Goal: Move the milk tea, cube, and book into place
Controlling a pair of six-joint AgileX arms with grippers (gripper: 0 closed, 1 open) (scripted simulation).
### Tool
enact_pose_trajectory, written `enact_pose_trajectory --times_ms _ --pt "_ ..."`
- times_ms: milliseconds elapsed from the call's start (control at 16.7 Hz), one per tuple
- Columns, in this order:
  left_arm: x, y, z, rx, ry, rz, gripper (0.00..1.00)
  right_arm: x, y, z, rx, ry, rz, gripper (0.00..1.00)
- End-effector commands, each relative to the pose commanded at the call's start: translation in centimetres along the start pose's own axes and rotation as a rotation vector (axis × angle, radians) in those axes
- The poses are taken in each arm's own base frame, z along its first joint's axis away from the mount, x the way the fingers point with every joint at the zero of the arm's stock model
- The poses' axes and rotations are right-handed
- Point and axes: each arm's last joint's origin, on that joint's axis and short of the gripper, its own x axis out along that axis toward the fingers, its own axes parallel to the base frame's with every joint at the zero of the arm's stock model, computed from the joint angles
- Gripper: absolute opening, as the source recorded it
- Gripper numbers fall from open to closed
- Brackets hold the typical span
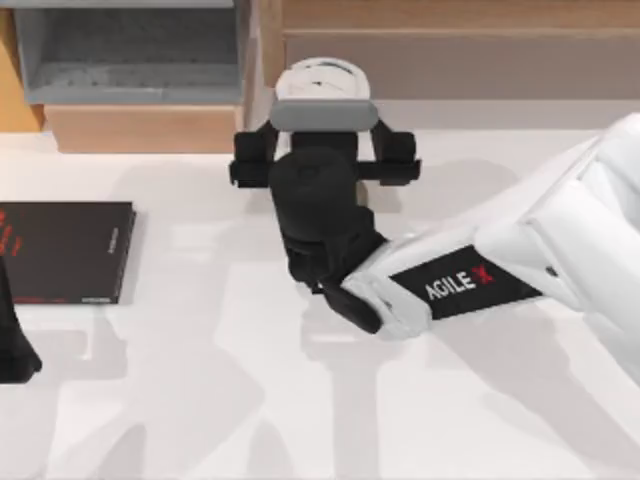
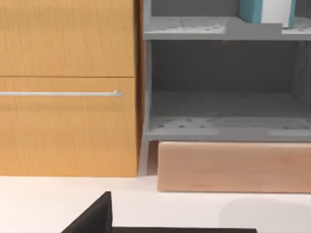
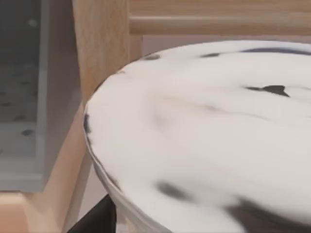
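The milk tea [image 1: 322, 75] stands at the back middle of the table, its white domed lid showing just beyond my right gripper [image 1: 322, 135]. That gripper reaches in from the right and straddles the cup from the front. In the right wrist view the lid [image 3: 209, 136] looms very close. The light-blue book [image 2: 252, 9] stands upright on the upper grey shelf in the left wrist view. The cube is out of view. My left gripper [image 1: 12, 345] rests at the table's left edge.
A thin black book [image 1: 65, 250] with red lettering lies flat at the left. A grey open shelf unit [image 2: 218, 128] sits on a wooden base [image 2: 233, 167] at the back left, beside a wooden drawer front [image 2: 68, 121]. A wooden wall runs behind the cup.
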Motion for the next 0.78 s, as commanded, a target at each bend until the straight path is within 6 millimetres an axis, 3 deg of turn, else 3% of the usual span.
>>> enact_pose_trajectory --times_ms 360,660,780 --pt "0.0 0.0 0.0 0.0 0.0 0.0 1.0 -2.7 0.0 -0.2 0.002 -0.001 0.003 1.0" --pt "0.0 0.0 0.0 0.0 0.0 0.0 1.0 -2.8 -0.1 -0.3 -0.004 0.003 -0.003 1.0" --pt "0.0 0.0 0.0 0.0 0.0 0.0 1.0 -3.4 0.0 0.6 -0.007 0.006 0.001 1.0"
